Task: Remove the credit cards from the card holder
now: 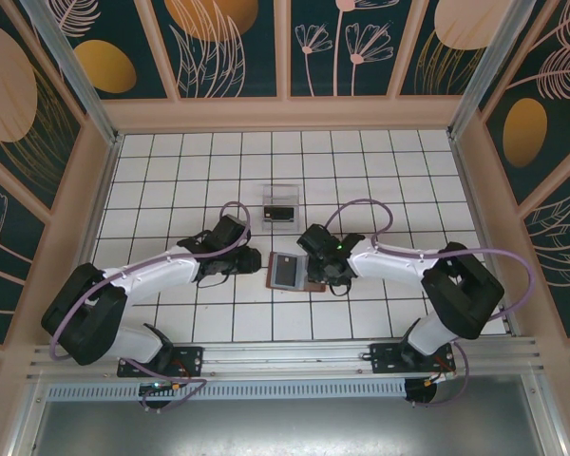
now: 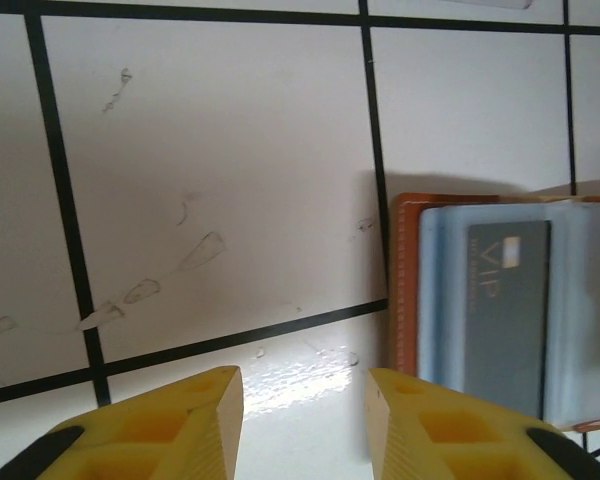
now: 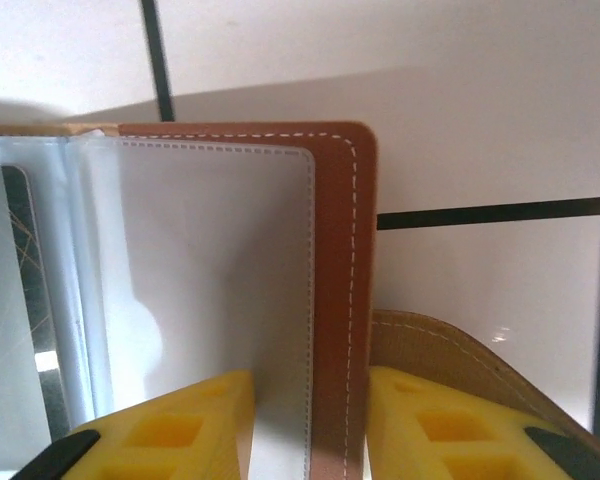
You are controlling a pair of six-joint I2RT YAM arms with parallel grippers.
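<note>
The card holder (image 1: 309,285) lies open on the white tiled floor between my two arms, brown outside with grey-blue sleeves. In the left wrist view a dark grey credit card (image 2: 510,310) sits in a sleeve of the card holder (image 2: 408,290). My left gripper (image 2: 305,385) is open over bare tile just left of it, holding nothing. My right gripper (image 3: 310,385) stands open astride the stitched brown right edge of the card holder (image 3: 340,250). Its left finger is over a clear sleeve and its right finger is against the brown strip, above a second brown flap (image 3: 450,360). Another card's dark edge (image 3: 15,250) shows at the far left.
A clear plastic tray (image 1: 280,204) with dark contents stands just beyond the card holder. Wooden walls (image 1: 285,114) ring the tiled floor. The left gripper (image 1: 252,264) and the right gripper (image 1: 315,271) flank the holder closely.
</note>
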